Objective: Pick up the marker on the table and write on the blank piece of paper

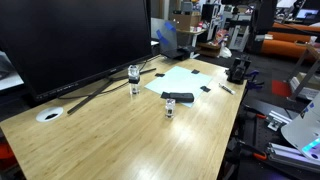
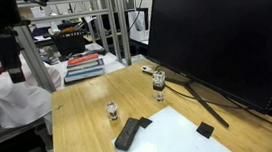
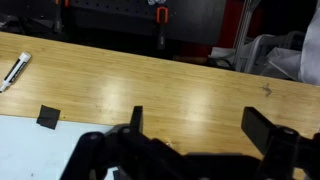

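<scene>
Wooden desk (image 1: 110, 130) with a white paper (image 1: 180, 80) lying before a big monitor (image 1: 70, 35). In the wrist view the end effector (image 3: 198, 125) hangs with fingers spread wide, empty; the marker (image 3: 12, 72) lies on bare wood well to its left. Both exterior views add two small bottles (image 1: 134, 75).

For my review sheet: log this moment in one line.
stage: pre-grasp | hand: open, empty | marker: on table, untouched | paper: unmarked
</scene>
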Available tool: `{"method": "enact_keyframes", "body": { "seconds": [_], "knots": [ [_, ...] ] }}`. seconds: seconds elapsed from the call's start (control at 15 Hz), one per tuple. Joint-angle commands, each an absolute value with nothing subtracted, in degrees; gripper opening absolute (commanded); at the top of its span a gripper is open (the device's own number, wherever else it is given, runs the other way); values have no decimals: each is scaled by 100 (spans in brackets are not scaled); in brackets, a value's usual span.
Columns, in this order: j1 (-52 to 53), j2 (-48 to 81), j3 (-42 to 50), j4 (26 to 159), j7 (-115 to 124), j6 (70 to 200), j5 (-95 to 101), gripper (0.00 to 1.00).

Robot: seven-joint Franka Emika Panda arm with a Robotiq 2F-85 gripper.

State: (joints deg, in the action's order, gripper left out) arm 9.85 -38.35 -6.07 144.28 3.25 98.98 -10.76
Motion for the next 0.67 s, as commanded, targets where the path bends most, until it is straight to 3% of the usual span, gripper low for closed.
{"method": "enact_keyframes", "body": {
  "seconds": [0.0, 0.6],
  "knots": [
    [917, -3836, -660, 14418, 292, 9880, -1104, 100],
    [813, -4626, -833, 15994, 1488, 9994, -1968, 100]
  ]
}}
